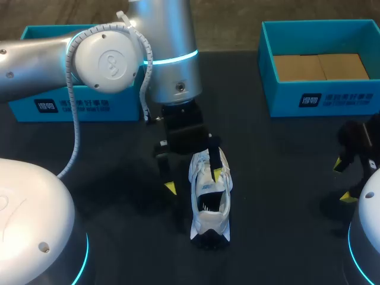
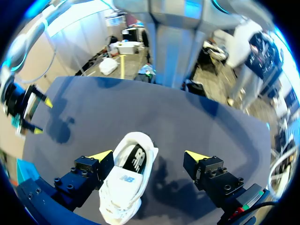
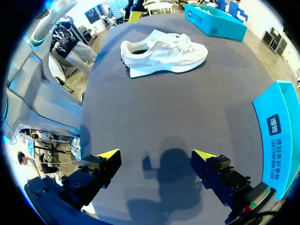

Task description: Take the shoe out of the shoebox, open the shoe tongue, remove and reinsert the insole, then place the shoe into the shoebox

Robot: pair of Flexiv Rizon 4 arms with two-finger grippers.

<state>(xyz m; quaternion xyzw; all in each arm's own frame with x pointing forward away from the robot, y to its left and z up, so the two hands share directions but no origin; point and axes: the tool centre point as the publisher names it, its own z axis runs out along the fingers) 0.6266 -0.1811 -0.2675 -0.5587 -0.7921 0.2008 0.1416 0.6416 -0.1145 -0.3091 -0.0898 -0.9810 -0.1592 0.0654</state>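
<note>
Tongue-opening setup, nothing gripped yet
Table (image 1: 119,178) w/ shoebox (image 1: 323,98) far right; shoe (image 1: 209,202) lies mid-table, long axis near-far, outside the box. Our left gripper (image 2: 149,155) hangs over it, fingers wide, shoe beside one finger; right gripper (image 3: 154,157), wide too, sits well off right, so left's nearer.

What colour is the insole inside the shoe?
Black with a white mark. The insole shows best in the left wrist view, inside the white shoe.

1 shoe (image 1: 210,199), 2 boxes (image 1: 65,107) (image 1: 323,98), 2 pincers (image 1: 193,181) (image 1: 342,181).
</note>
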